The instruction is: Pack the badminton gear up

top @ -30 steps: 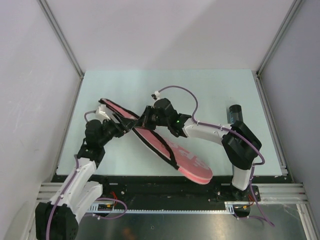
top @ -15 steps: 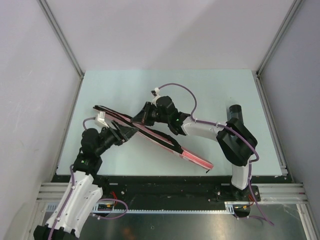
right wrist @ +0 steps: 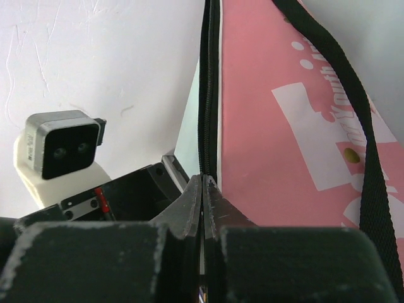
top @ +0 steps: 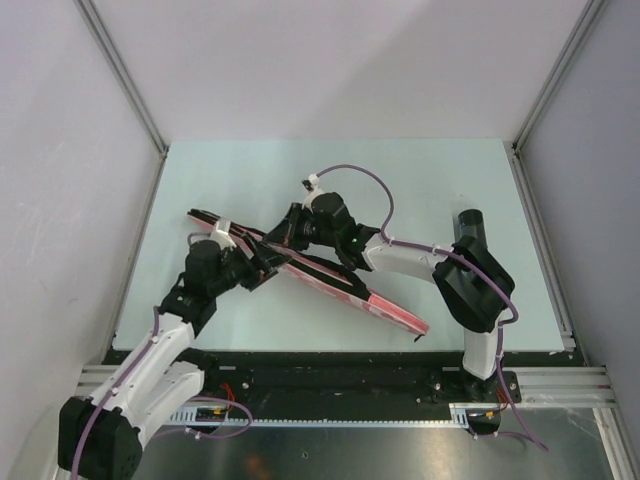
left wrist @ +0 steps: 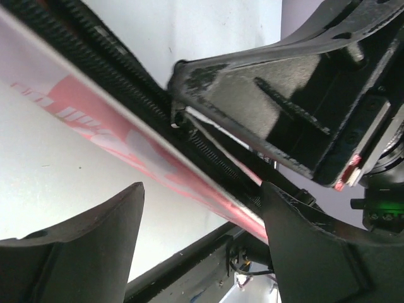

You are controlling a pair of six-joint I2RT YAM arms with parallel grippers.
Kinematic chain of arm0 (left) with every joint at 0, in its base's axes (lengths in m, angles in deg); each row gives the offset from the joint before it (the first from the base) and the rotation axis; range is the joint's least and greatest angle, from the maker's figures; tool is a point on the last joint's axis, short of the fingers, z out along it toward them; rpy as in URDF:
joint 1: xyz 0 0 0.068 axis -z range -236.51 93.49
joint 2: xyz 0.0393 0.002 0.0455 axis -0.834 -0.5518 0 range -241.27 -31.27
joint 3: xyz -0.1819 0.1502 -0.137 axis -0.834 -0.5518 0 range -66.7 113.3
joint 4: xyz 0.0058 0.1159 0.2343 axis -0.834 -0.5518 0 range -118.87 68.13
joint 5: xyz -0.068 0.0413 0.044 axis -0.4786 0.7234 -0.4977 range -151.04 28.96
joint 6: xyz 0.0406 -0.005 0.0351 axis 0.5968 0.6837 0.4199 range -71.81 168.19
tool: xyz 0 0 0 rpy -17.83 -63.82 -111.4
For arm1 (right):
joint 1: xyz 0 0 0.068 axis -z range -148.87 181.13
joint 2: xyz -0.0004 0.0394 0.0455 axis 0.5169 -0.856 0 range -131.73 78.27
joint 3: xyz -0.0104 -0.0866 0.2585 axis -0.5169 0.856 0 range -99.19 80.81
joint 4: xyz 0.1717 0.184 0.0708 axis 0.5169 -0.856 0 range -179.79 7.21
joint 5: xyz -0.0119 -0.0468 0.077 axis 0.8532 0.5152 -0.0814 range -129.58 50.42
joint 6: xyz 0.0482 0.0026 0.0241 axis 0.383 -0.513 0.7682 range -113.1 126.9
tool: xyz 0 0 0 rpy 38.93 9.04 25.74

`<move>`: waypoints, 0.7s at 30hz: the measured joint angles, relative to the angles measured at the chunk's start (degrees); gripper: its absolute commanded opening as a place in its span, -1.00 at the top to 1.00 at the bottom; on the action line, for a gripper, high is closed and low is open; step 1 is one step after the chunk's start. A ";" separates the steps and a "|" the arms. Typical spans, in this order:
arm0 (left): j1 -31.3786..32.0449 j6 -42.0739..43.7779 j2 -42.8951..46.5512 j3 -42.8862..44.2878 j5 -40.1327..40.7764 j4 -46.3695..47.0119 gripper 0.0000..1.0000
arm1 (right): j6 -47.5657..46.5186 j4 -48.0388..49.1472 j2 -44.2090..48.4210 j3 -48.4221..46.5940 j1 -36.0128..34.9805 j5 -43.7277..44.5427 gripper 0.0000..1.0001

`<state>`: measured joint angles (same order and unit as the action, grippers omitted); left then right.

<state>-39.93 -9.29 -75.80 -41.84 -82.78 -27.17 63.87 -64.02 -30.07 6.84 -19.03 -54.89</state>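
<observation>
Tipped up from lying flat a second ago, the pink racket-shaped bag with white lettering (top: 385, 307) now stands on its edge above the pale green tabletop (top: 420, 180), and the left arm has swung in closer to it. Its long axis runs diagonally from far left to near right, with the black zipper along the upper edge. The right fingers (right wrist: 202, 189) are pinched fully together on that zipper line near the bag's far-left half. The left fingers (top: 258, 262) stand wide apart just beside them, straddling the bag's edge without clamping it. Judging by this, the left arm is nearer the handle end, and any pull must follow the zipper's diagonal.
</observation>
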 measured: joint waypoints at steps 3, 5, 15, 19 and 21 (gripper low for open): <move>1.27 0.61 -1.64 1.79 0.61 -0.02 -0.51 | -1.20 -0.24 0.02 -0.20 -0.24 0.79 1.00; 1.57 1.22 -2.56 2.75 0.81 0.00 -0.17 | -2.16 -0.63 0.07 -0.50 -0.74 1.31 1.00; 1.79 9.20 -5.51 4.28 2.60 -2.78 1.00 | -5.60 -2.89 1.22 -0.72 -0.50 2.84 1.00; 1.84 16.26 -9.51 9.88 1.25 -6.16 1.00 | -8.04 -4.46 1.29 -3.41 0.09 2.82 1.00; 1.84 19.63 -11.89 13.14 -0.24 -6.58 1.00 | -10.36 -5.53 1.29 -6.08 0.35 2.82 1.00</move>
<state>-38.10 10.34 -87.69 -28.71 -83.02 -33.75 53.51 -69.55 -28.78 0.76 -18.68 -52.07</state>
